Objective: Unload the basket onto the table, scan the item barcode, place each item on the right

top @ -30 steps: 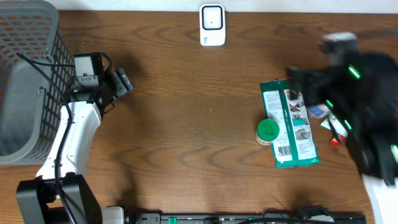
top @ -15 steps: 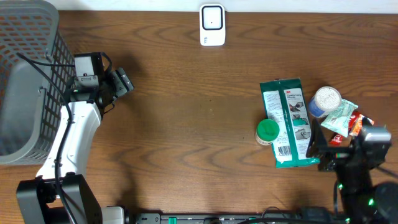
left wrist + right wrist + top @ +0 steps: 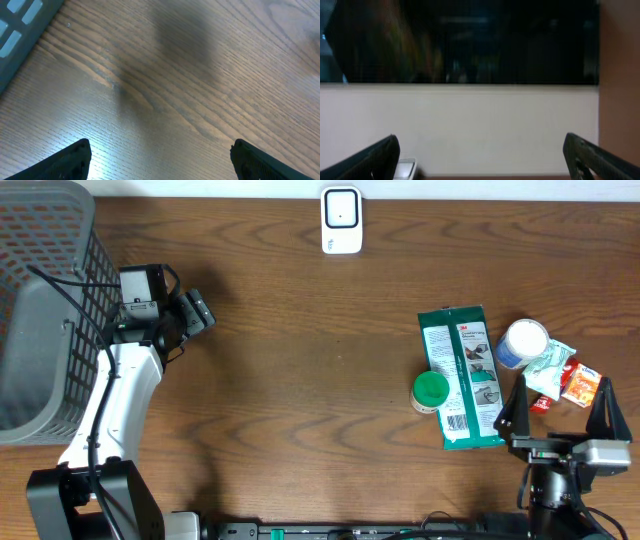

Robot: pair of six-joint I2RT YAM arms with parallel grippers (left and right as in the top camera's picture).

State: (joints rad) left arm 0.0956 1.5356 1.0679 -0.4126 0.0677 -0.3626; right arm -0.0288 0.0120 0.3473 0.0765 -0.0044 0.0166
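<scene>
A green pack (image 3: 465, 375) lies flat at the right of the table, its barcode (image 3: 457, 423) facing up near the front end. A white barcode scanner (image 3: 341, 220) stands at the far edge. My right gripper (image 3: 560, 416) is open at the front right, just in front of the items, holding nothing. In the right wrist view that gripper (image 3: 482, 162) faces a pale wall, with a small white object (image 3: 405, 168) low on the left. My left gripper (image 3: 192, 313) is open over bare wood far to the left, and its wrist view (image 3: 160, 165) shows nothing between the fingers.
A green cap (image 3: 431, 390) touches the pack's left side. A white and blue container (image 3: 523, 343), a pale green packet (image 3: 548, 368) and a red packet (image 3: 580, 385) lie to the pack's right. A grey mesh basket (image 3: 40, 240) fills the far left corner.
My right arm has swung off the items and back toward the front edge, uncovering the container and packets. The left arm has not moved.
</scene>
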